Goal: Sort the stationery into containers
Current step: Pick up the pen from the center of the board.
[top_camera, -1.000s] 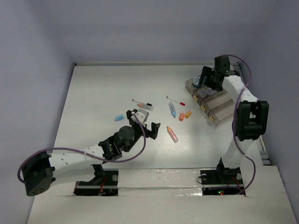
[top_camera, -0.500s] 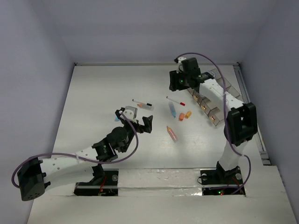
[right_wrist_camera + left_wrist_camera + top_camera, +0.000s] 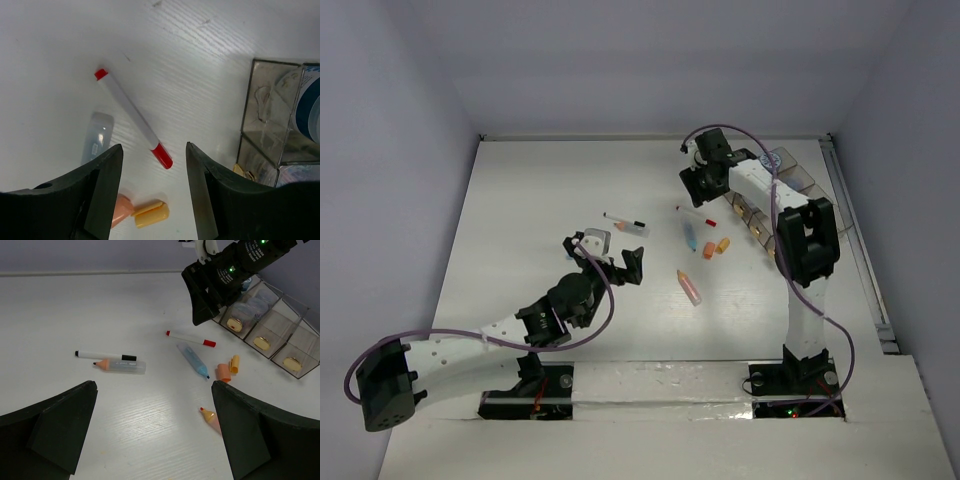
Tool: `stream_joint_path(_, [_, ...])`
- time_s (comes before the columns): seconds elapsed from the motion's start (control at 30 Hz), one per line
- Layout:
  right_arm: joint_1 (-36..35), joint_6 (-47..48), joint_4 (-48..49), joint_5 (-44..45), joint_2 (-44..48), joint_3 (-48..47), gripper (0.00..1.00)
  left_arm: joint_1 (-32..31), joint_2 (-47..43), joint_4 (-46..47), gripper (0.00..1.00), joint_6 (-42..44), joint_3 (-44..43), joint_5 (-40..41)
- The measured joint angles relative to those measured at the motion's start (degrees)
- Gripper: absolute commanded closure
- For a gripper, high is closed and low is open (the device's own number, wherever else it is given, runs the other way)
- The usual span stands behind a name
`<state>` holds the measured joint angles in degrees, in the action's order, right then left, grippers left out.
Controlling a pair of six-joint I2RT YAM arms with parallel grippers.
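Observation:
My right gripper (image 3: 698, 190) is open and empty, just above a thin white pen with red ends (image 3: 696, 215); in the right wrist view the pen (image 3: 131, 114) lies between the open fingers. My left gripper (image 3: 610, 256) is open and empty above bare table. Ahead of it lie a white pen with black cap (image 3: 105, 355), an orange-tipped clear stick (image 3: 121, 366), a blue stick (image 3: 194, 360), orange sticks (image 3: 223, 371) and a pink stick (image 3: 210, 417). The smoky organiser tray (image 3: 772, 222) stands at the right, with a blue-lidded jar (image 3: 307, 100) in one end compartment. The eraser is hidden.
The right arm (image 3: 225, 275) reaches across the tray's near end (image 3: 272, 322). White walls close the table at the back and sides. A rail (image 3: 855, 250) runs along the right edge.
My right gripper has left the tray and swung left, now low over the red-ended pen. My left gripper has shifted a little up and left.

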<state>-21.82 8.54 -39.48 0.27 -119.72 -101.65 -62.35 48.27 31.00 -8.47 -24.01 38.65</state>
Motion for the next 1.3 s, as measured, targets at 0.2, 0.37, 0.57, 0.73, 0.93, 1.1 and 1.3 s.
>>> stream_joint_path(0.2, [0.0, 2.3, -3.0, 0.9, -0.4, 0.0, 0.41, 0.0, 0.1, 0.0, 0.01, 0.0, 0.0, -1.0])
stream_joint_path(0.37, [0.0, 2.7, -3.6, 0.8, -2.3, 0.0, 0.41, 0.0, 0.0, 0.0, 0.01, 0.0, 0.0, -1.2])
stream_joint_path(0.57, [0.0, 2.6, -3.3, -0.4, -6.2, 0.0, 0.45, 0.0, 0.1, 0.0, 0.01, 0.0, 0.0, -1.4])
stream_joint_path(0.73, [0.0, 2.2, -1.4, -1.6, -7.2, 0.1, 0.71, 0.0, 0.5, 0.0, 0.01, 0.0, 0.0, -1.6])
stream_joint_path(0.93, [0.0, 2.0, 0.2, -2.2, -7.5, 0.2, 0.98, 0.0, 0.8, 0.0, 0.01, 0.1, 0.0, -1.7])
stream_joint_path(1.1, [0.0, 1.9, 1.7, -1.3, -7.2, 0.7, 1.00, 0.0, 1.4, 0.1, 0.01, 0.1, 0.0, -1.8])
stream_joint_path(1.3, [0.0, -0.2, 5.9, 0.2, -4.8, 3.5, 1.00, 0.0, 1.6, 0.1, 0.01, 0.1, 0.0, -1.8])
